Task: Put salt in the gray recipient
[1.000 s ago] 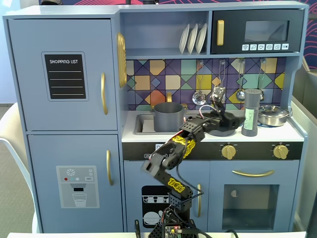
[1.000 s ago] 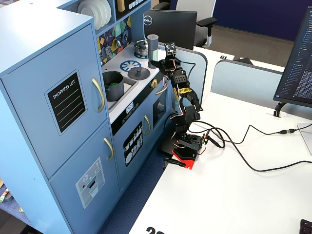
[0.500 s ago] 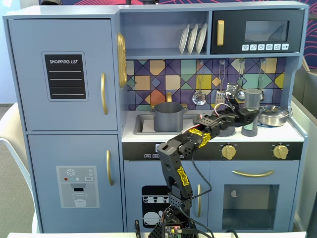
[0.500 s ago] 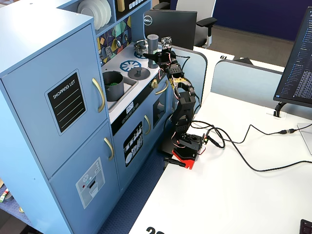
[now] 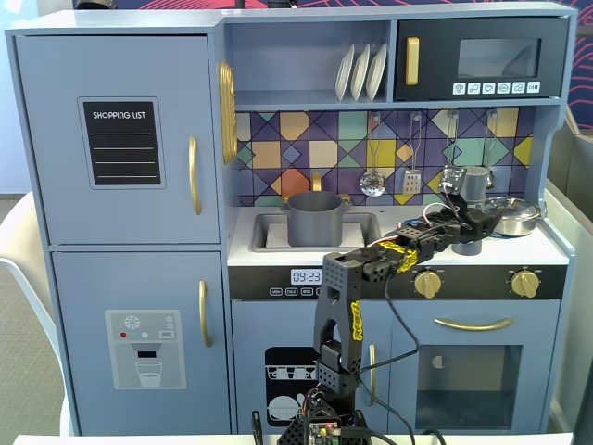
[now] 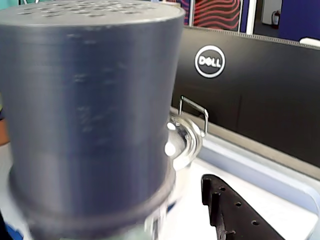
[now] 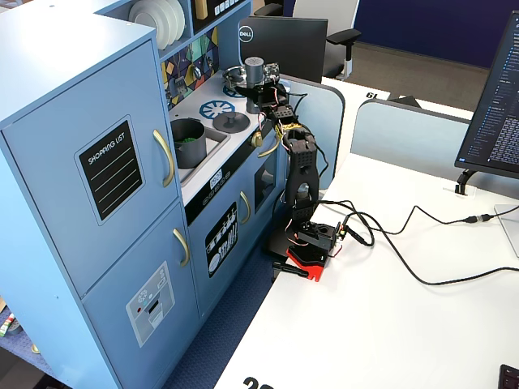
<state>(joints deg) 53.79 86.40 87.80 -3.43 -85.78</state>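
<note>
A: Counting items: one salt shaker [image 5: 473, 184], one gray pot [image 5: 314, 218], three plates [image 5: 361, 72].

B: Gripper [image 5: 471, 211] was open around the shaker, upright; pot sat in the sink, well left of it in a fixed view.

One fixed view faces the toy kitchen [image 5: 278, 232] front-on, another obliquely; wrist view close-up.

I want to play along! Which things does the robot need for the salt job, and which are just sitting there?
For the job:
salt shaker
gray pot in the sink
end effector, around the shaker

Just sitting there:
steel pan
plates
hanging spoons
microwave
</note>
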